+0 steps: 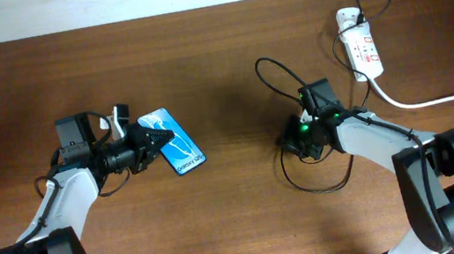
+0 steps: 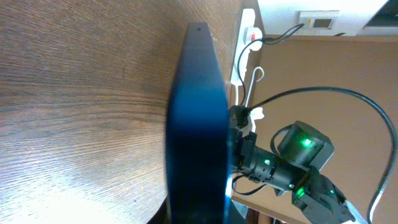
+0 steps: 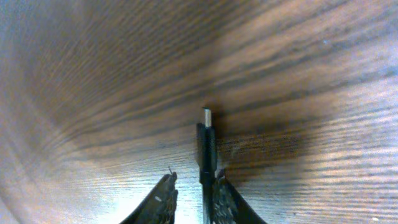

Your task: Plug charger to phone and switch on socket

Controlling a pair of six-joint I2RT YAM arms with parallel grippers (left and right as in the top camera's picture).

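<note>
Right wrist — tool point(image 3: 193, 182) narrowly around charger point(image 3: 207, 149)

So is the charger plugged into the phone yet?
No, the charger tip pokes out bare by the right hand, while the phone sits far off in the left hand.

Phone point(image 1: 174, 143): slim, black-framed, blue screen up, angled, left of centre.
Charger point(image 3: 207, 149): thin black cable, looped mid-table.
Socket point(image 1: 361, 47): white oblong strip, back right.
</note>
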